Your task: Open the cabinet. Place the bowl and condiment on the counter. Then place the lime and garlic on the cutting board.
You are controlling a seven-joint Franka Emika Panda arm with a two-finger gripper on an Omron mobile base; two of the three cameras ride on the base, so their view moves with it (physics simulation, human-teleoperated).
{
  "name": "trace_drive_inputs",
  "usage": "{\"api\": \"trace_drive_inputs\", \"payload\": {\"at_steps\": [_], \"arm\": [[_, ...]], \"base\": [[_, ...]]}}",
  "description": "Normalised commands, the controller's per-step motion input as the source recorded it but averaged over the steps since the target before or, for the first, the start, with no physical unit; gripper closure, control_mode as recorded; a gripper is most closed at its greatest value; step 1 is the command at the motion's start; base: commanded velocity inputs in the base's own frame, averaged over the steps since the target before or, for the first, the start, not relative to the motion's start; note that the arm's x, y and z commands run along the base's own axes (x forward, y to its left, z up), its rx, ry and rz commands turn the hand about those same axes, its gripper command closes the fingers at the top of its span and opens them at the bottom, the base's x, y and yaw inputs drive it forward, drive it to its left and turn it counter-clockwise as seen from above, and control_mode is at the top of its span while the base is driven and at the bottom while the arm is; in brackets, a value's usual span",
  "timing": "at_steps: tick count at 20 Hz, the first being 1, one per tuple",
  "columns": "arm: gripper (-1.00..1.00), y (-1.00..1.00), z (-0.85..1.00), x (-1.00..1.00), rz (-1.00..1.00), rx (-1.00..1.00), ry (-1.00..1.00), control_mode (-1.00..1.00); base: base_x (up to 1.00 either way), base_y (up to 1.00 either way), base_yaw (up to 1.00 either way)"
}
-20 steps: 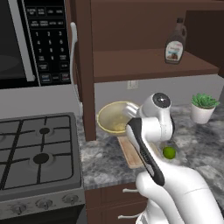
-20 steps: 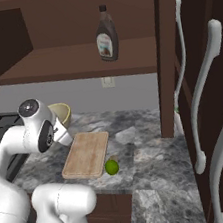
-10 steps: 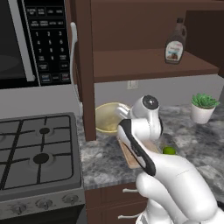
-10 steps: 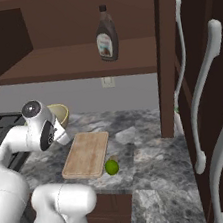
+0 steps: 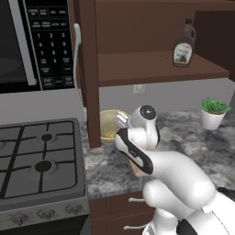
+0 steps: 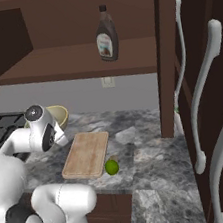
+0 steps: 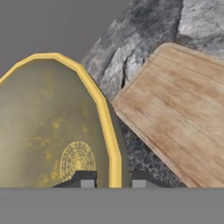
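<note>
Round yellow glazed bowl [image 7: 52, 131], mottled inside, held just above speckled grey stone counter [image 6: 154, 178] beside the stove [image 5: 39, 160]. Gripper [image 7: 113, 179] pinches the bowl's thin rim, one dark tip inside, one outside. Rectangular wood-grain cutting board [image 6: 87, 154] just beside bowl; small round green lime [image 6: 111, 167] touches the board's near corner. Brown condiment bottle [image 6: 106, 33] upright on the wooden shelf. Versus a second ago the arm has leaned further toward the stove; bowl has moved with it, still held
</note>
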Motion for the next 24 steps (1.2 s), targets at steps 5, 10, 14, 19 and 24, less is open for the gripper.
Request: {"api": "trace_drive_inputs", "payload": {"at_steps": [5,10,14,19,24], "arm": [[1.00,0.14,-0.28,0.31,-0.02,0.06,0.02,-1.00],[1.00,0.14,-0.32,0.28,-0.03,0.03,0.09,-1.00],[1.00,0.18,-0.34,0.30,-0.05,0.02,0.07,-1.00],[1.00,0.19,-0.34,0.33,-0.05,0.02,0.05,-1.00],[1.00,0.17,-0.37,0.30,-0.05,0.00,0.01,-1.00]], "base": [[0.00,0.00,0.00],[0.00,0.00,0.00],[0.00,0.00,0.00],[0.00,0.00,0.00],[0.00,0.00,0.00]]}}
